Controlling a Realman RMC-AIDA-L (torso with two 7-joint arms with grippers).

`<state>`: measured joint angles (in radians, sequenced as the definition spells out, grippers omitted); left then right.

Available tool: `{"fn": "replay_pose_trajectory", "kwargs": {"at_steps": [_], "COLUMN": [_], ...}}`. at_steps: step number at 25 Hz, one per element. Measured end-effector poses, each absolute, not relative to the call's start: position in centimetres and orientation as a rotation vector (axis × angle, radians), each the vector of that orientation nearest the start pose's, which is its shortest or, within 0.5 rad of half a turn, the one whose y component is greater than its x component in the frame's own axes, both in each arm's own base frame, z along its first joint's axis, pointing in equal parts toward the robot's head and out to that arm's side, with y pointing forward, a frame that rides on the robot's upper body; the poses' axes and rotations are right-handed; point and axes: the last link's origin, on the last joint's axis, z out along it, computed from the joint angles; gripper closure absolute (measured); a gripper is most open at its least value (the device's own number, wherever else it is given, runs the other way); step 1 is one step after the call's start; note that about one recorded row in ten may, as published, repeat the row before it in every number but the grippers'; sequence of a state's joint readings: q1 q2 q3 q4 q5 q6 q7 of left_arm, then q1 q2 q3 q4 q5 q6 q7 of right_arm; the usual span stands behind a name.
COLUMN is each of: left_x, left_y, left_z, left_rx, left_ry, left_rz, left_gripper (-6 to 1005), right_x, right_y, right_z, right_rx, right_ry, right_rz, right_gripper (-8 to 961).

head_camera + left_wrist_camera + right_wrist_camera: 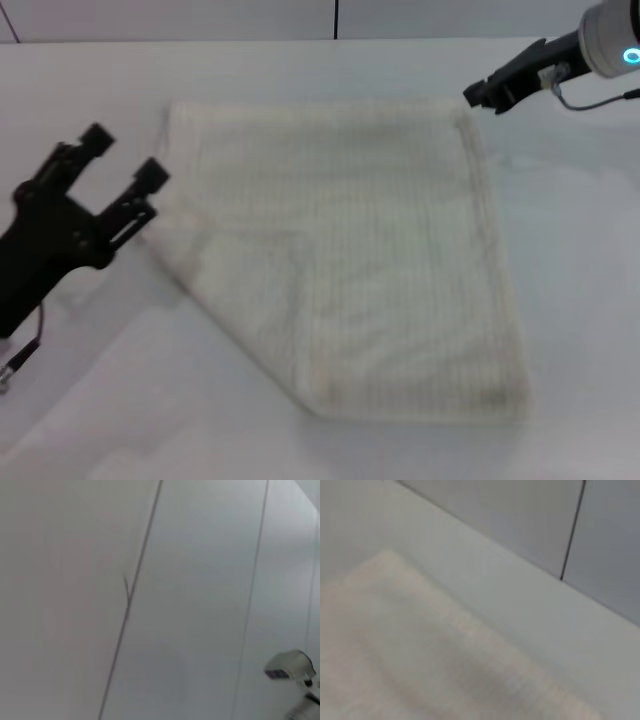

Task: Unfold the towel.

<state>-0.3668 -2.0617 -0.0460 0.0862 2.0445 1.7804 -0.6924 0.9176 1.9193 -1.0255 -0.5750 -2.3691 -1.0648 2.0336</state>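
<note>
One towel (pixel 350 260), cream-white with faint ribbed weave and hemmed edges, lies spread nearly flat mid-worktop (pixel 90 420). Unfolding looks largely done; only the 7 o'clock corner is tucked diagonally and needs opening. Left gripper (pixel 125 165), at 9 o'clock just beside the towel's edge, is released, holding nothing. Right gripper (pixel 485 95), at 1 o'clock by the far corner: grip state not discernible.

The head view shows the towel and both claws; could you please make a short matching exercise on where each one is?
Things:
1. towel
2. left claw
3. right claw

Places or states:
A. at the towel's far right corner
B. spread on the white table
C. open, beside the towel's left edge

Pairs: 1-B, 2-C, 3-A
</note>
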Motion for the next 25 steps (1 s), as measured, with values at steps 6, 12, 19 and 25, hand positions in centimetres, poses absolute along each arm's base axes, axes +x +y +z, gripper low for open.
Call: {"fn": "replay_pose_trajectory", "kwargs": {"at_steps": [6,12,19,25], "left_x": [-29.2,-28.7,-28.6,-28.3], "left_y": [26.8,29.4,30.7,31.1], "left_z": [-1.4,-2.9,-4.2,-5.2], "left_rx": [-2.132,-2.230,-2.307,-2.357], "left_ry": [-0.479,-0.510,-0.548,-0.550], "left_rz": [-1.224,-1.094,-0.987,-0.938], "left_gripper": [186,186,186,186], "right_x": [21.8,22.6,23.5,24.2], "right_y": [45.3,44.2,43.6,43.2], "right_z": [1.3,-0.4,-1.1,-1.3], "right_rx": [-2.538,-2.544,-2.540,-2.529], "right_ry": [0.801,0.842,0.843,0.836], "right_rz": [-0.121,-0.111,-0.161,-0.200], "right_gripper": [953,953,953,954]}}
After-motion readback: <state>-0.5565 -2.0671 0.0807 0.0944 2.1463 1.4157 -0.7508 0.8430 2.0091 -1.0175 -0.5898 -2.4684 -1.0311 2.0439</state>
